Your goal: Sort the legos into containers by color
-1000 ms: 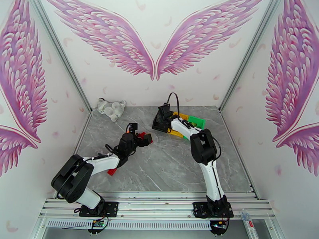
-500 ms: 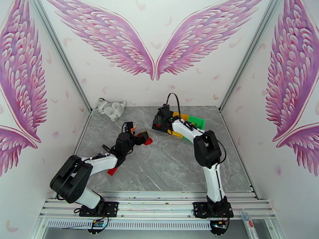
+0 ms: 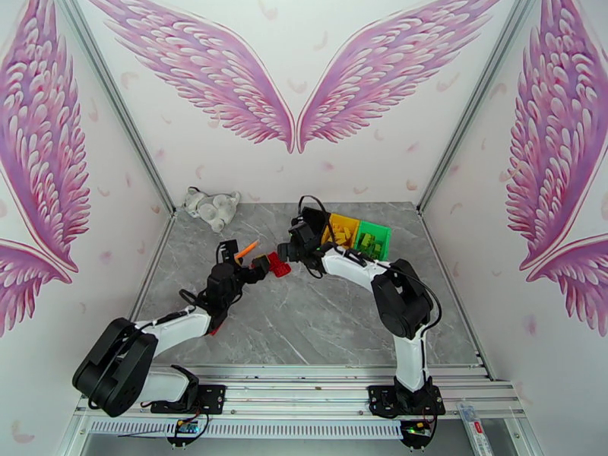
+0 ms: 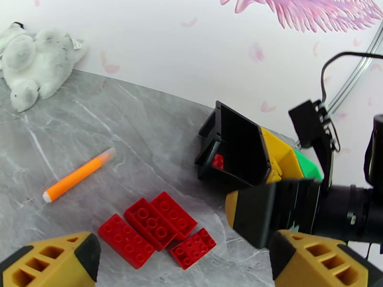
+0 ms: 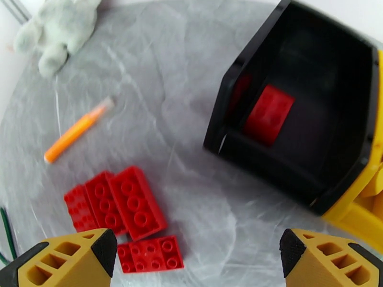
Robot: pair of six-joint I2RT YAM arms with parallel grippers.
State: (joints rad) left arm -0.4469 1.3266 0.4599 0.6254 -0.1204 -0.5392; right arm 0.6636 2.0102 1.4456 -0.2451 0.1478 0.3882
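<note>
Grey marbled surface (image 3: 319, 321) below the pink wing murals carries four loose red legos (image 4: 153, 230) bunched together near an orange marker (image 4: 76, 175). Just beside them we see the black bin (image 5: 225, 106) with one red brick (image 5: 269, 114) inside, and the yellow bin (image 4: 280, 156) and green bin (image 4: 309, 167) lined up beyond it. We find both pairs of jaws spread wide and pinching nothing, the left jaws low beside the loose bricks, the right jaws above the gap between that cluster and the black bin.
</note>
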